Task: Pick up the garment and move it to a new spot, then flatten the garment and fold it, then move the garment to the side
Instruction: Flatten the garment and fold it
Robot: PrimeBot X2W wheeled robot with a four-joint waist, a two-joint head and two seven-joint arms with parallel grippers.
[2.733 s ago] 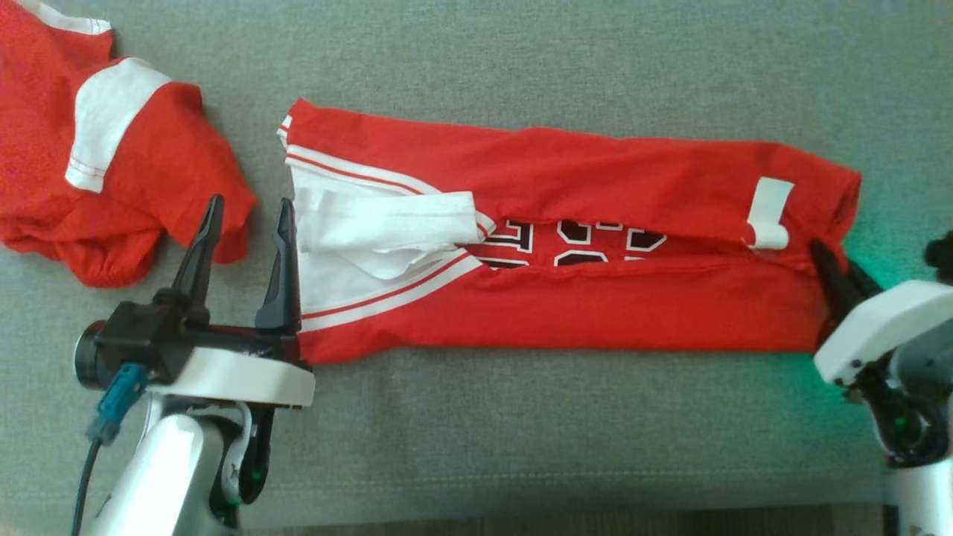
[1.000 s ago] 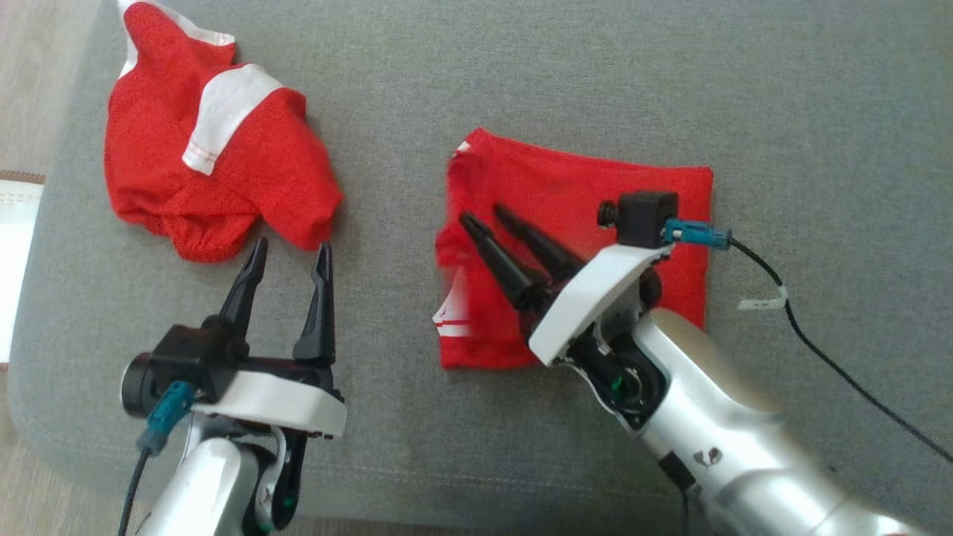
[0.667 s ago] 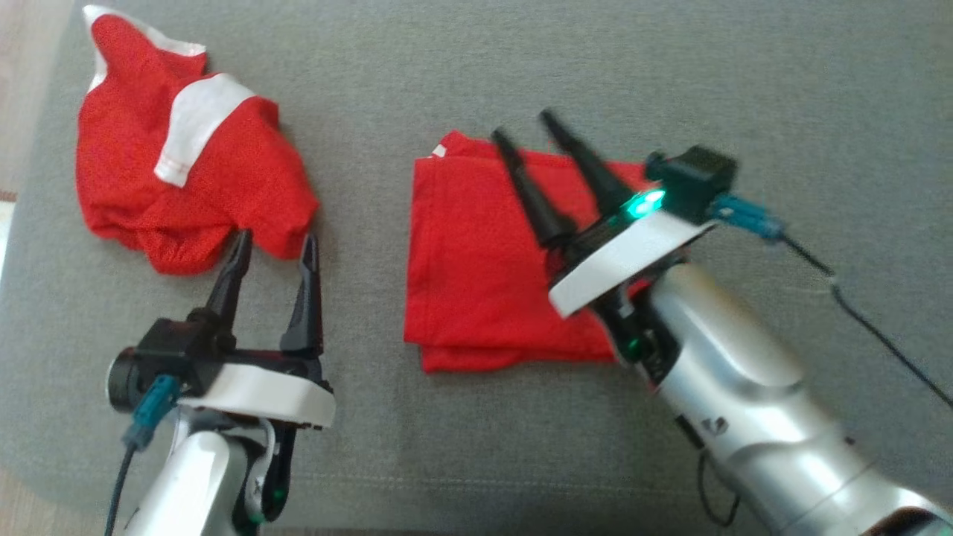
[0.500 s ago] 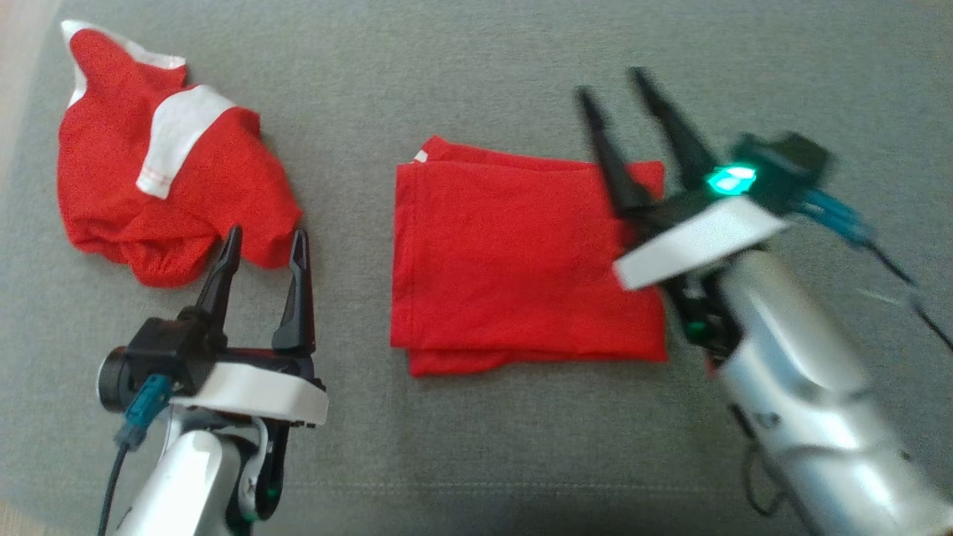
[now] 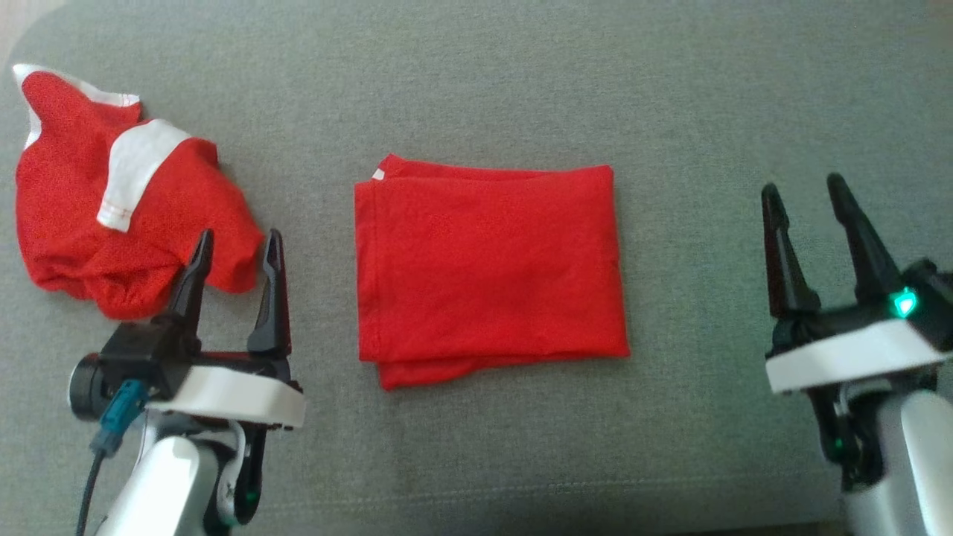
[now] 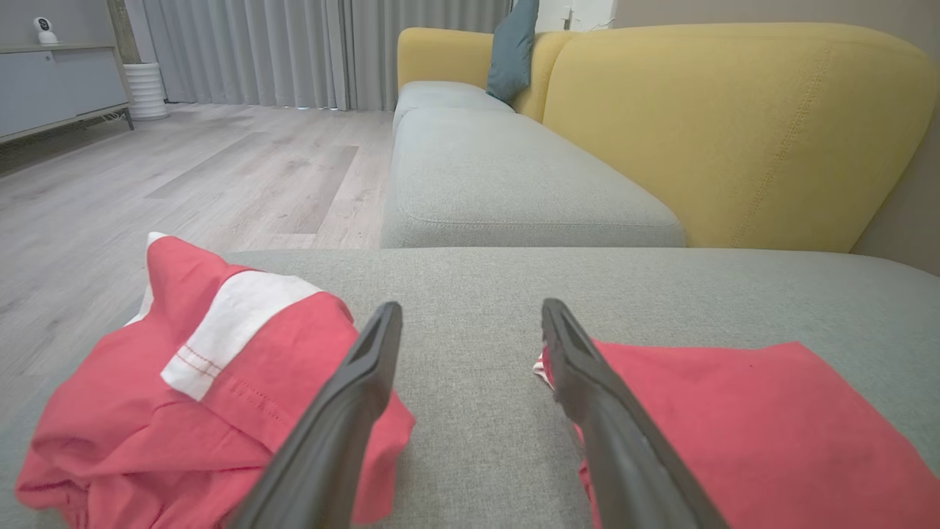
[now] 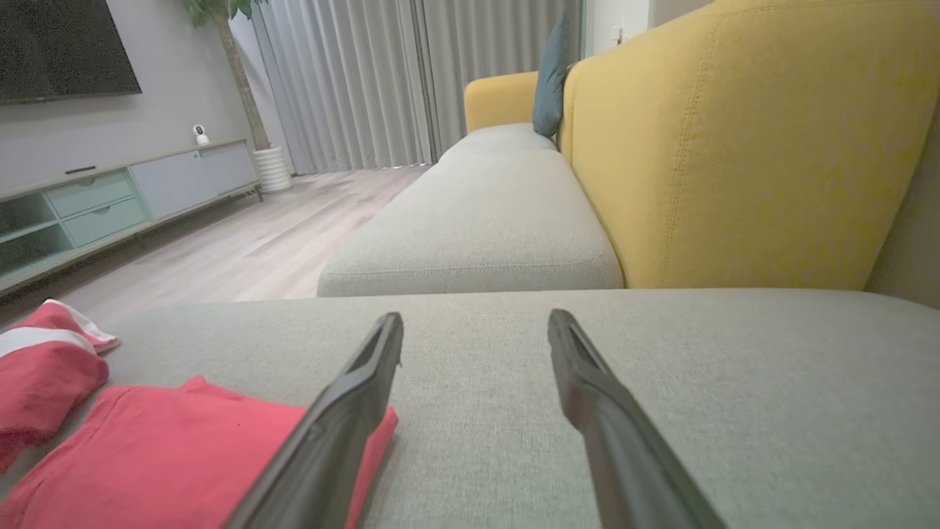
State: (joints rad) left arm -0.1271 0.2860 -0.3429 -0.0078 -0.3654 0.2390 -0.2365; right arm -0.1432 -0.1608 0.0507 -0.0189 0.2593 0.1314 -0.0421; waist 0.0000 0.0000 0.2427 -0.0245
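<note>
Folded shirt point(image 5: 488, 268) on the sofa point(image 5: 484, 74); left gripper point(image 5: 238, 237) and right gripper point(image 5: 802, 186) flank it, spread and empty, ready to shift it.

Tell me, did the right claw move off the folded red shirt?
Yes. The right gripper has pulled away to the right of the folded garment and now sits open over the grey cushion, clear of it.

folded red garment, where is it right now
In the head view the folded red garment lies flat on the grey sofa seat, between the left tool and right tool, with the crumpled red garment further left.
</note>
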